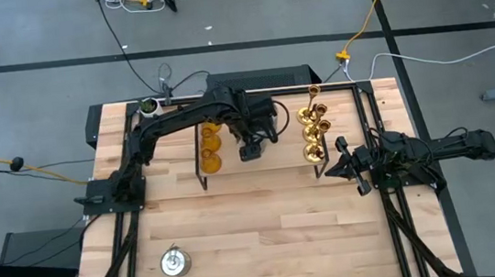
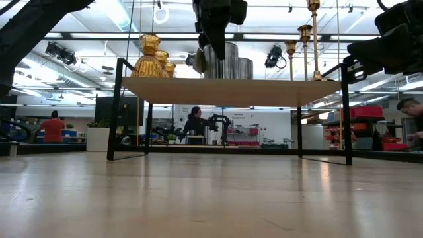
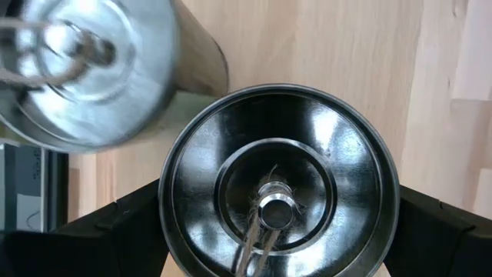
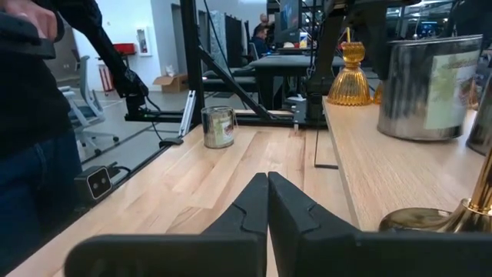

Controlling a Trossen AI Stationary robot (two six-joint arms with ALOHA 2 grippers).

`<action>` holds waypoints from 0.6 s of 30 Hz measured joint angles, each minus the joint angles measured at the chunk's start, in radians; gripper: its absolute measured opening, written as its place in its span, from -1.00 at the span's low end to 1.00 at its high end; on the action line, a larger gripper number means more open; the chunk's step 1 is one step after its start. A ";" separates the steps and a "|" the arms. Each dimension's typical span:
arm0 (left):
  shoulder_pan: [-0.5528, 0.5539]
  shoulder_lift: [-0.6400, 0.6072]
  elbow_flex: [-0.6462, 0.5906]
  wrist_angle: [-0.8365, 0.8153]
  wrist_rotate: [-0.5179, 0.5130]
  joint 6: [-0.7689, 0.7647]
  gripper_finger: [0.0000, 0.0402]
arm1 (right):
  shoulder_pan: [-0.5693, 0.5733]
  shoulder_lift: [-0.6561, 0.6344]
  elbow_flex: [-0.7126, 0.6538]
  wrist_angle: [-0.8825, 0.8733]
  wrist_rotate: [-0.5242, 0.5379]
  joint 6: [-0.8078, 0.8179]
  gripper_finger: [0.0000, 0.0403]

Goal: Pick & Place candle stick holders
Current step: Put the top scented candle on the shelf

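1. My left gripper point(image 1: 251, 150) hangs over the wooden rack point(image 2: 231, 91), fingers clamped on a silver can-shaped holder point(image 3: 278, 181).
2. The can stands upright on the rack, long axis vertical, closed top up, beside a second silver can point(image 3: 92, 65).
3. My right gripper point(image 4: 267, 201) waits pinched closed near the gold holders point(image 1: 313, 127).

The table point(image 1: 265, 220) is pale blond wood in narrow butcher-block strips. The rack point(image 2: 231, 91) has a light wooden shelf and black wire sides. On it, the amber-orange holders point(image 1: 209, 144) glow translucent, and the brass holders point(image 1: 314, 128) are shiny gold. The can-shaped holders point(image 3: 280, 177) are mirror-bright silver-grey steel. Another silver holder point(image 1: 175, 262) stands alone on the table. Both arms are matt black. A yellow cable point(image 1: 366, 17) crosses the grey floor.
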 joint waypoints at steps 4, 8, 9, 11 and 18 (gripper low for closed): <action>0.002 0.000 0.000 -0.005 0.001 0.001 0.84 | 0.000 0.000 0.000 0.001 0.000 0.000 -0.93; 0.002 0.000 0.000 -0.006 0.000 0.003 0.84 | 0.000 0.000 0.000 0.001 0.000 0.000 -0.93; 0.002 0.000 0.000 -0.005 0.000 0.003 0.84 | 0.000 0.000 0.000 0.001 0.000 0.000 -0.93; 0.001 0.000 0.000 -0.006 0.001 0.003 0.86 | 0.000 0.000 0.000 0.001 0.000 0.000 -0.93; 0.002 0.000 0.000 -0.005 0.039 -0.006 0.88 | 0.000 0.000 0.000 0.001 0.000 0.000 -0.93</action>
